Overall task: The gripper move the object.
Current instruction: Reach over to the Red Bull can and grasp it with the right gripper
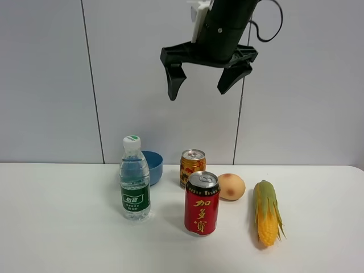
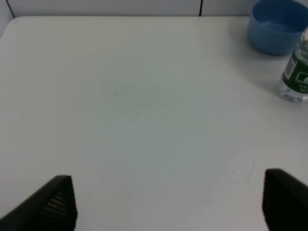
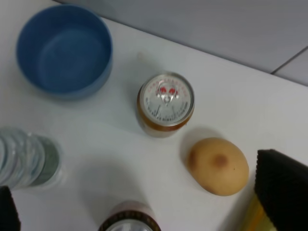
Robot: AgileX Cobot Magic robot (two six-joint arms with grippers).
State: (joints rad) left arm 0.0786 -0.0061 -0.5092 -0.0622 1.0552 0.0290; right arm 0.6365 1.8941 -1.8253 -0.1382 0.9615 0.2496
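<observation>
The right gripper [image 1: 197, 95] hangs high above the far gold can [image 1: 192, 168], its fingers pointing down, spread wide, gripping nothing.

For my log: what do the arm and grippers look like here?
The right gripper is a matte black claw with two curved, pointed fingers, on a thick black arm carrying a white bracket and a looping black cable. The left gripper shows black fingers with ribbed inner faces.

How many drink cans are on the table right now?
2. The small gold-orange can stands at the back, between the blue bowl and the round fruit. The taller red can stands just in front of it. Nothing suggests a hidden third.
</observation>
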